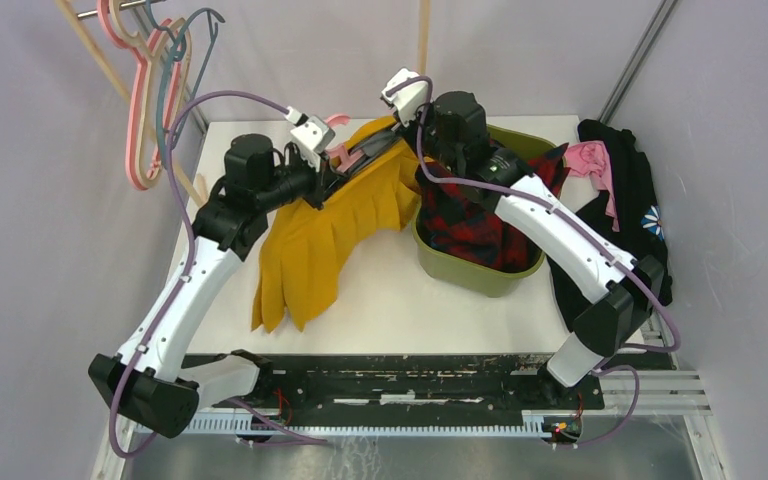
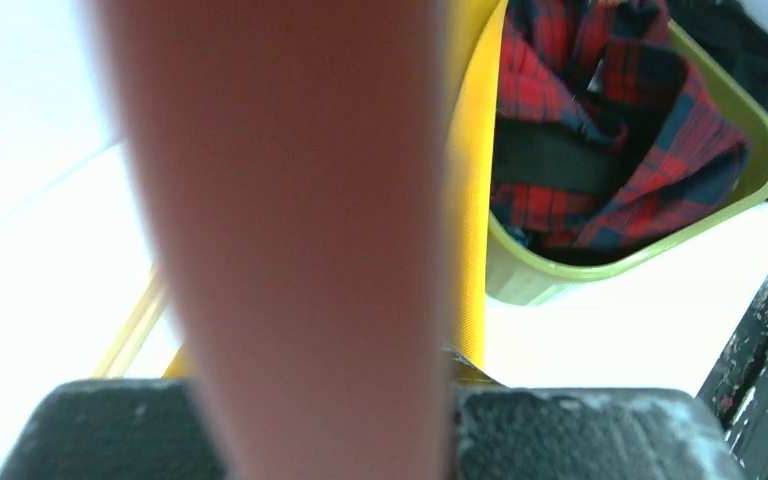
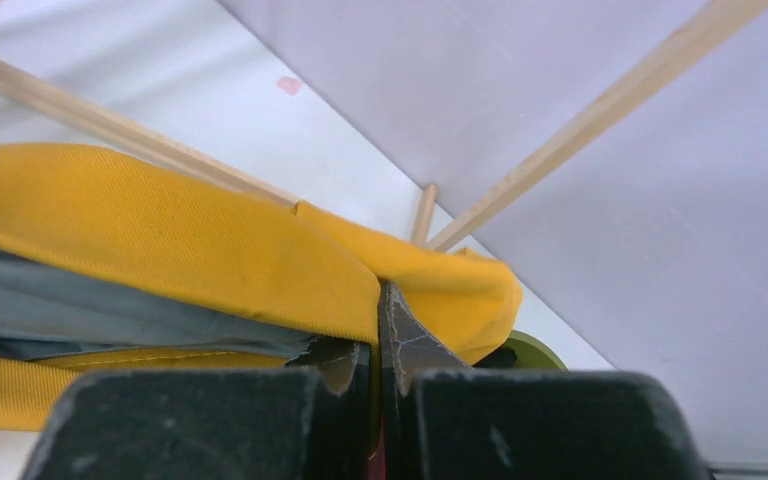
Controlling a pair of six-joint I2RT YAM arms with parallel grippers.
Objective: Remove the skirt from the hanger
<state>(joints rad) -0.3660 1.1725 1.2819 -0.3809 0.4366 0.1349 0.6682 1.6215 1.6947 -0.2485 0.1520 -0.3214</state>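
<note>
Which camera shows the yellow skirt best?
The top external view: the whole pleated skirt is visible, draped onto the table. The left wrist view catches only a strip of it; the right wrist view shows just its waistband, close up.

Pink hanger [image 2: 290,220] blurred, fills left wrist view, hides most of skirt [image 2: 470,200]. Right wrist: skirt cut at left edge.

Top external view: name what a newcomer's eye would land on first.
The mustard skirt fans across the table, left of centre, its waistband pinched by the right hand while the left hand clamps the pink hanger. Right of it, a green bin holds red plaid cloth.
</note>
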